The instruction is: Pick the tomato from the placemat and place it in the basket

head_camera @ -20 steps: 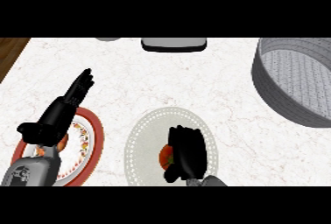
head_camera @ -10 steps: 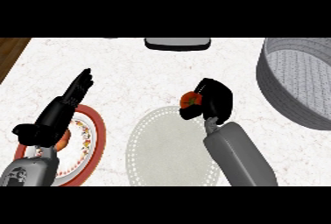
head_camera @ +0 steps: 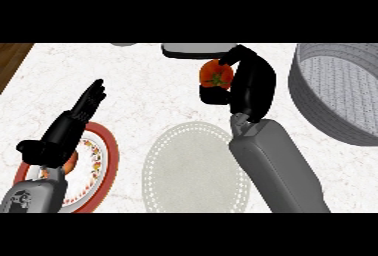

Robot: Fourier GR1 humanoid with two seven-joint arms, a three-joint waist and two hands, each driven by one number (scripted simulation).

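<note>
Right black hand curled round the small red tomato with a green stalk, which shows between thumb and fingers; the fruit is held clear above the white marbled counter, so that it can be carried without dragging. The pale round placemat with a dotted border lies bare below the grey forearm, the tomato being well apart from it. The large grey woven basket stands at the view's right, near the hand but not yet under it; the carry is judged partly done, a move to the right and a release remaining. Left black hand rests open, fingers straight, above the red-rimmed patterned plate, holding nothing.
</note>
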